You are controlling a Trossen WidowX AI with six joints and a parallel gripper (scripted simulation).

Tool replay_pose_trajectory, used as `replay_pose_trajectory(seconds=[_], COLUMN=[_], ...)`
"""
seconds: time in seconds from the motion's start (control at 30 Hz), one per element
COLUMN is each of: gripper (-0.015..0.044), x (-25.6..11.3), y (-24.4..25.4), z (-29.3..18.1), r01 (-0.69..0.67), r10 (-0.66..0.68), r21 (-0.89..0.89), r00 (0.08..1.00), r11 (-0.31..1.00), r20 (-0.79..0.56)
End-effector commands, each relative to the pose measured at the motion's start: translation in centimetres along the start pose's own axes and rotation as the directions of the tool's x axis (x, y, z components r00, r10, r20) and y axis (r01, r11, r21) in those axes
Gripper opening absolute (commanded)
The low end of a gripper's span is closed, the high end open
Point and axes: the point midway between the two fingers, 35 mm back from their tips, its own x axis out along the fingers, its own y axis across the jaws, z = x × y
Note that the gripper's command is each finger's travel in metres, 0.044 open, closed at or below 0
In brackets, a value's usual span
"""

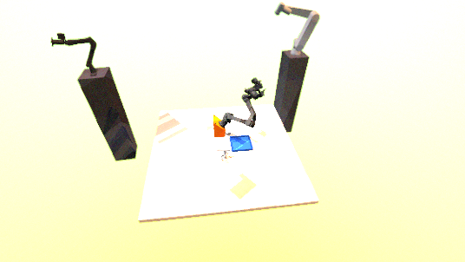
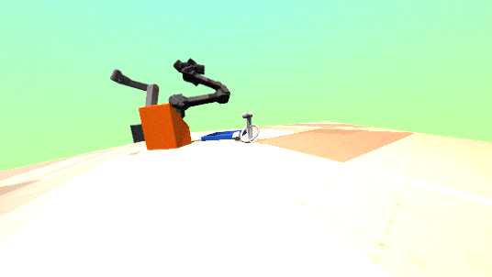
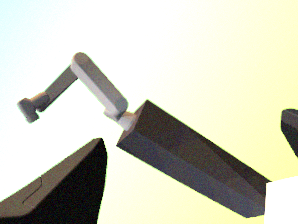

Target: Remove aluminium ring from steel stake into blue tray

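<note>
Away from the open tool (image 1: 259, 93) (image 3: 193, 132), the ring (image 2: 256, 133) leans against the stake (image 2: 248, 122).

From high up and well back, the top view looks steeply down on the whole bench (image 1: 182, 186). The exterior one sits low and nearer, looking almost level across it; both take in the blue tray (image 1: 241, 143) (image 2: 220, 136). The wrist view peers outward between the jaws at a dark pedestal (image 1: 291, 91) (image 3: 195, 160).
</note>
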Motion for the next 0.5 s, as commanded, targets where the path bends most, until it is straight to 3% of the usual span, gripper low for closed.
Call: replay_pose_trajectory(seconds=[0.0, 0.23, 0.47], gripper=[0.0374, 0.02, 0.02], x=[0.0, -0.8, -2.7], y=[0.0, 3.7, 8.2], z=[0.0, -0.8, -1.6], r01=[0.0, -0.152, -0.335], r10=[0.0, 0.152, 0.337], r21=[0.0, 0.037, 0.09], r00=[1.0, 0.988, 0.942], r11=[1.0, 0.988, 0.938], r20=[0.0, -0.005, -0.003])
